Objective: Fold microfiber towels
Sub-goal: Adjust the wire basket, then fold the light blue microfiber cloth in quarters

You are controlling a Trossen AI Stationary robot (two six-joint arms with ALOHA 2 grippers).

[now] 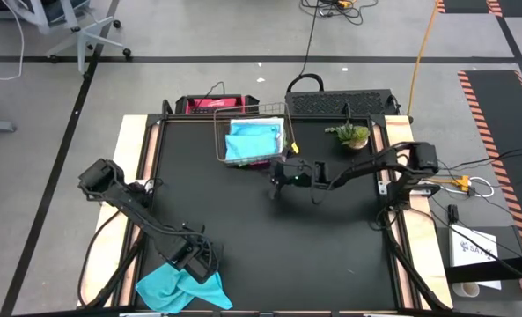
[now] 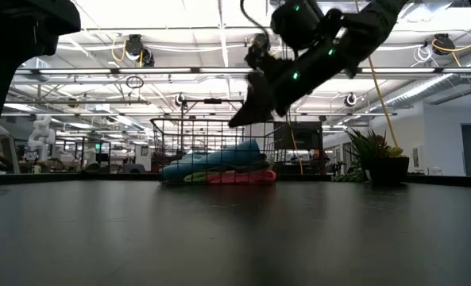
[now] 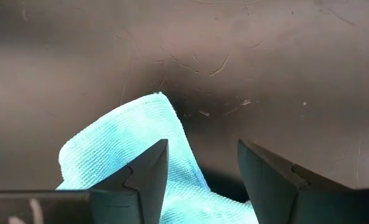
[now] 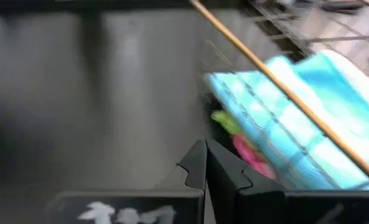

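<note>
I have folded towels [image 1: 253, 141] stacked in the basket [image 1: 221, 150] at twelve o'clock; one turquoise towel [image 1: 180, 287] remains crumpled at seven, under my spread left gripper [image 3: 200, 168]. Right gripper [image 1: 278, 175] pressed together, empty.

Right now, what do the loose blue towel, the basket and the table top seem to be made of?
Blue towel: soft microfibre-like cloth with a fine nubby weave and a limp, rounded fold. Basket: thin metal wire in an open grid, coppery in the right wrist view. Table top: hard, dark, matte sheet with pale scratches, maybe rubber or plastic.
</note>
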